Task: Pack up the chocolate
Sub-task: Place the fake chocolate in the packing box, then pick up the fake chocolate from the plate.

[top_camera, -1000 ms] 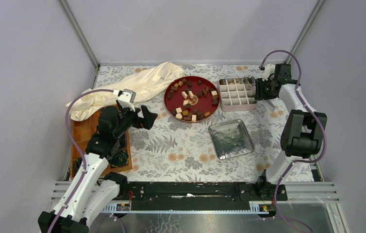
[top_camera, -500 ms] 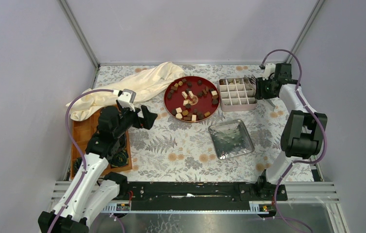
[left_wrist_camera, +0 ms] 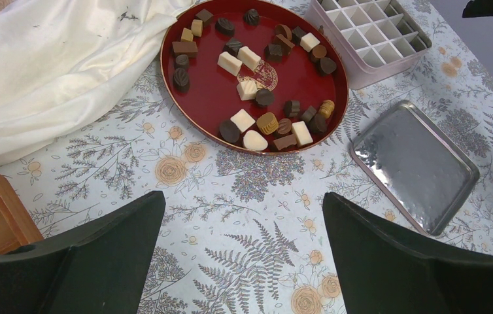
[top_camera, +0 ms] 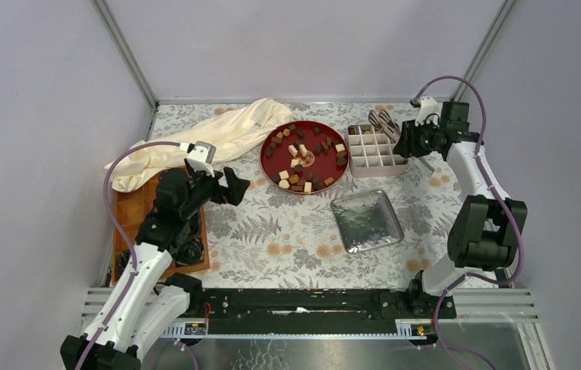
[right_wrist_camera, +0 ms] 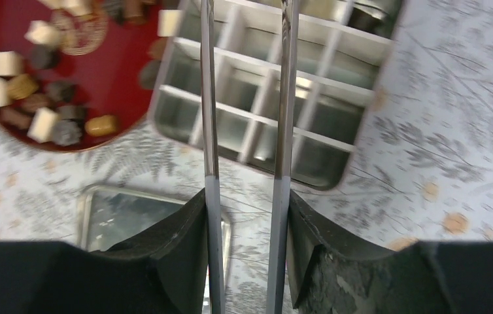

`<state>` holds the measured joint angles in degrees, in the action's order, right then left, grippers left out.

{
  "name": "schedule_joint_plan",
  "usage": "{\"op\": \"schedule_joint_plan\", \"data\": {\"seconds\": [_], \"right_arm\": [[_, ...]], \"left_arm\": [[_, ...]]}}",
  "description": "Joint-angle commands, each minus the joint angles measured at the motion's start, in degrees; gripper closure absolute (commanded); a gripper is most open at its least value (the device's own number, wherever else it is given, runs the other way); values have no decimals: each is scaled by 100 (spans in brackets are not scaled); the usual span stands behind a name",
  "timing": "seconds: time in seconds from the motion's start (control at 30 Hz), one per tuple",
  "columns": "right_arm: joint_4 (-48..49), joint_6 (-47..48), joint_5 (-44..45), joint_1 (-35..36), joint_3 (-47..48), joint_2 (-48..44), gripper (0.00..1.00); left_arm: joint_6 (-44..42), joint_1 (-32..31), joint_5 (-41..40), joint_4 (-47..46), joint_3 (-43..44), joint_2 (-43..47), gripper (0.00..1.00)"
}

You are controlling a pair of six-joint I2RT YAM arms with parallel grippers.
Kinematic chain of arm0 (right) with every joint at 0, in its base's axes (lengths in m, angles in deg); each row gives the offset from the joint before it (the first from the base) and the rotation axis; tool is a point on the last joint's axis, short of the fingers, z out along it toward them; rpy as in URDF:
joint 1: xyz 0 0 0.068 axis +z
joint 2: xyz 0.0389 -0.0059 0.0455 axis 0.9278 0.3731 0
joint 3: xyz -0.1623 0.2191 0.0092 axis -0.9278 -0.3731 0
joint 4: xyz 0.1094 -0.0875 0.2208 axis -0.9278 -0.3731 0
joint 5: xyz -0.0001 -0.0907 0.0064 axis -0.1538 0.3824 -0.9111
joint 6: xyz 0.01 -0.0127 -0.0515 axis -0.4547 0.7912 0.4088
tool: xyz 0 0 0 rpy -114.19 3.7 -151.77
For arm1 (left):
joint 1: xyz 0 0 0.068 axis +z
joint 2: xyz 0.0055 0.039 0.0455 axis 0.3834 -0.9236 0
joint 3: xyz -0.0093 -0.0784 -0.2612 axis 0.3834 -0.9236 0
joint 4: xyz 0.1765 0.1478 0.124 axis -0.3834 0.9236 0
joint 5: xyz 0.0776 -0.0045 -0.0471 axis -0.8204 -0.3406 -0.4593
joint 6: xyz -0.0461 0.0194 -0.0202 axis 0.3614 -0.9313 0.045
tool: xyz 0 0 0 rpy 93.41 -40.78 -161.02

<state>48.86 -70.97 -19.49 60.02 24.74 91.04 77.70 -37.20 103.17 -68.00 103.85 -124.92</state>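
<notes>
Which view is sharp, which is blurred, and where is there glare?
Right wrist view: motion blur smears the chocolate and the divided box, and only the tongs look sharper. Left wrist view: sharp, with a soft bright sheen on the metal tray. Top external view: even light, weak shadows.

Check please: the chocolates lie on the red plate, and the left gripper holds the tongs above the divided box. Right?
Wrong arm: the right gripper holds the tongs above the divided box; the right wrist view shows it. The rest is right.
</notes>
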Motion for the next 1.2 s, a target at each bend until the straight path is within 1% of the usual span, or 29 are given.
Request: {"op": "schedule_joint_plan", "data": {"seconds": [0.0,0.13,0.27,0.43,0.6,0.87,1.03,1.17], "right_arm": [[251,138,-1456,237,-94,-446,53],[106,370,-1776,616,-110,-432,53],[-83,641,-1696,1190,-65,-249,53],[-165,697,-1183,1766,32,47,53],[-160,566,-408,2271,176,392,54],[-24,271,795,2849,383,957,54],[18,137,1190,2943,479,1088,54],[39,96,1219,2956,496,1156,54]], "left_arm": [[-9,-37,-24,-181,-74,31,1],[-14,-37,-37,-176,-75,14,1],[-18,-37,-66,-180,-82,8,1],[-23,-35,-71,-178,-79,-9,1],[-27,-31,-78,-182,-85,-21,1],[-37,-37,-79,-180,-68,-34,1],[-36,-37,-78,-182,-77,-20,1],[-36,-36,-63,-180,-72,-23,1]]}}
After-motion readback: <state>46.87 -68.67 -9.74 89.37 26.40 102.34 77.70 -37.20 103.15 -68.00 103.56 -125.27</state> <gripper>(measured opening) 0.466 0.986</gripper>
